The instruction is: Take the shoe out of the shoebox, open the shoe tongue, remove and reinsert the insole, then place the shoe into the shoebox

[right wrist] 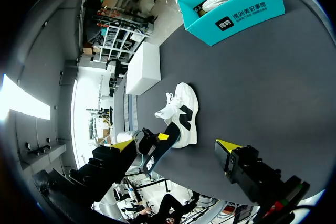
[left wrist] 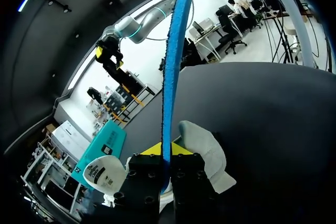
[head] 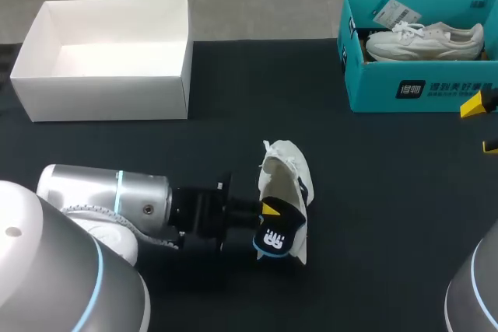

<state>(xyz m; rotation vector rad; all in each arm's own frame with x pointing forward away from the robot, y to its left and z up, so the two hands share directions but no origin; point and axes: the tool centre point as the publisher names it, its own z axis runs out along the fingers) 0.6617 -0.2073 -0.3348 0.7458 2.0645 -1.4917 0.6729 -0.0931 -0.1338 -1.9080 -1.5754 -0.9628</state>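
Left gripper (head: 269, 211), lower centre, pinches a blue-edged black foam insole (head: 275, 240) beside the white mesh sneaker (head: 284, 170); right gripper (head: 482, 124) spread.

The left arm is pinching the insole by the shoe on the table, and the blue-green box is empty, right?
Not quite. The blue-green box is not empty: the head view shows a white shoe lying in it. The rest holds: the left gripper pinches the insole by the shoe on the table.
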